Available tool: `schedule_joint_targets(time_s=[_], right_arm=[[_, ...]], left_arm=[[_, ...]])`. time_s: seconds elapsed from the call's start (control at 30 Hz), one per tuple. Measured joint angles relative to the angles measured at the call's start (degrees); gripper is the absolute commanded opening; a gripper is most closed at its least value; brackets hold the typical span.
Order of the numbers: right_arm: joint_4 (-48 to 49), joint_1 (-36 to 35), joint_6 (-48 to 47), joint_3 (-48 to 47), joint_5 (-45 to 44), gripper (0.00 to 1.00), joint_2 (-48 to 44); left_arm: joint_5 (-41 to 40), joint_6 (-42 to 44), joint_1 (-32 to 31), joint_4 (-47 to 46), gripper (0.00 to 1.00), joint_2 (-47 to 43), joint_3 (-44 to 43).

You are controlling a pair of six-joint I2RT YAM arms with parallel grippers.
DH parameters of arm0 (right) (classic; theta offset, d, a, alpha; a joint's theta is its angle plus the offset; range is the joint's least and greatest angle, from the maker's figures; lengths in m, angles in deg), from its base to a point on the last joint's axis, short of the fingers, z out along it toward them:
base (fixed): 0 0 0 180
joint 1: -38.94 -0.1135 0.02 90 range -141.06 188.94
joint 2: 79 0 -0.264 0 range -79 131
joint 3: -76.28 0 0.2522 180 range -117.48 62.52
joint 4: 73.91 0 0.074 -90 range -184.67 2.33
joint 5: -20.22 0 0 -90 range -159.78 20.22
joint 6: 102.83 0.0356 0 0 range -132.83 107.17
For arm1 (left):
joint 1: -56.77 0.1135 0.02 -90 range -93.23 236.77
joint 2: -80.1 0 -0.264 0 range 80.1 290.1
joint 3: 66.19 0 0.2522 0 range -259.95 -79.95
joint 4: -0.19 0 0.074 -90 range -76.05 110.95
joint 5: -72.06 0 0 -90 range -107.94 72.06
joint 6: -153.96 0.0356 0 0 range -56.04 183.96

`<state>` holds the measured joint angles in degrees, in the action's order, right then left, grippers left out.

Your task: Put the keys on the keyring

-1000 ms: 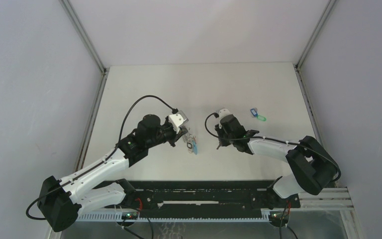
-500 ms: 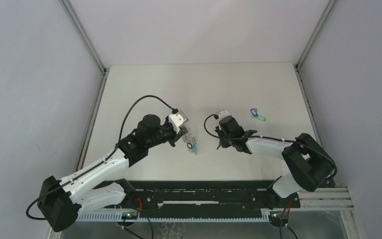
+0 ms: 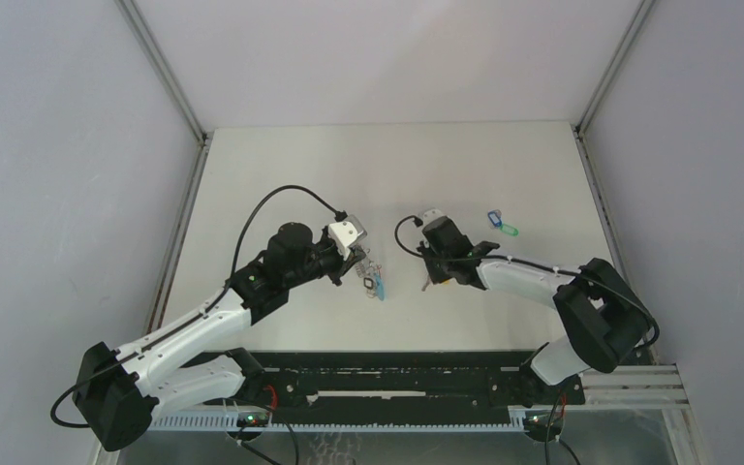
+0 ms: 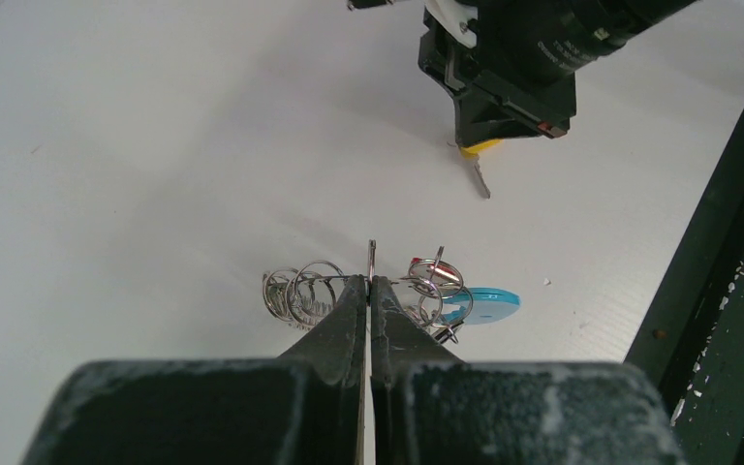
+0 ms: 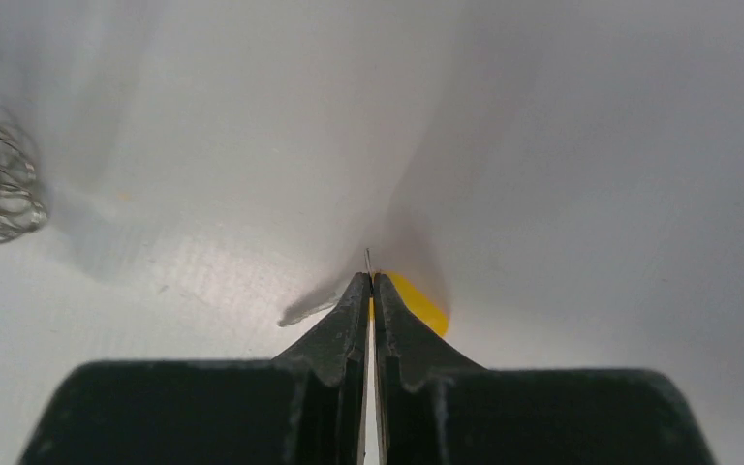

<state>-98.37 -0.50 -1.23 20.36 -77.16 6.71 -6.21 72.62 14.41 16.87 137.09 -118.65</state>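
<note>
The keyring (image 3: 374,280) hangs above mid-table, with metal rings (image 4: 300,291), a cyan piece (image 4: 489,305) and a small red tag (image 4: 424,263). My left gripper (image 3: 356,263) is shut on a thin wire ring of the keyring (image 4: 371,254), well above the table. My right gripper (image 3: 430,283) is to its right, with the jaws shut (image 5: 369,278) on a thin metal edge of the yellow-orange key (image 5: 417,302). This key also shows in the left wrist view (image 4: 480,147). The blue key (image 3: 493,219) and green key (image 3: 510,231) lie together at the far right.
The white table (image 3: 397,165) has metal frame posts along its left (image 3: 186,208) and right (image 3: 601,208) edges. A black rail (image 3: 387,383) runs along the near edge behind the arm bases.
My right gripper has shifted slightly away and to the left, now shut on the yellow-orange key. The left gripper and keyring have not moved.
</note>
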Motion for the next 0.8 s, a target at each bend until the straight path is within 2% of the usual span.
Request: schedule_joint_targets(time_s=[0.17,0.33,0.57,0.8], right_arm=[[-14.0,0.7,-0.4,-11.8,1.6,0.0,1.3],[-28.0,1.4,-1.7,-23.8,3.5,0.0,8.7],[-43.3,1.5,-3.4,-26.0,3.6,0.0,14.1],[-49.6,1.6,-6.2,-32.8,4.5,0.0,17.2]], left_arm=[[0.0,0.0,0.0,0.0,0.0,0.0,0.0],[0.0,0.0,0.0,0.0,0.0,0.0,0.0],[0.0,0.0,0.0,0.0,0.0,0.0,0.0],[0.0,0.0,0.0,0.0,0.0,0.0,0.0]])
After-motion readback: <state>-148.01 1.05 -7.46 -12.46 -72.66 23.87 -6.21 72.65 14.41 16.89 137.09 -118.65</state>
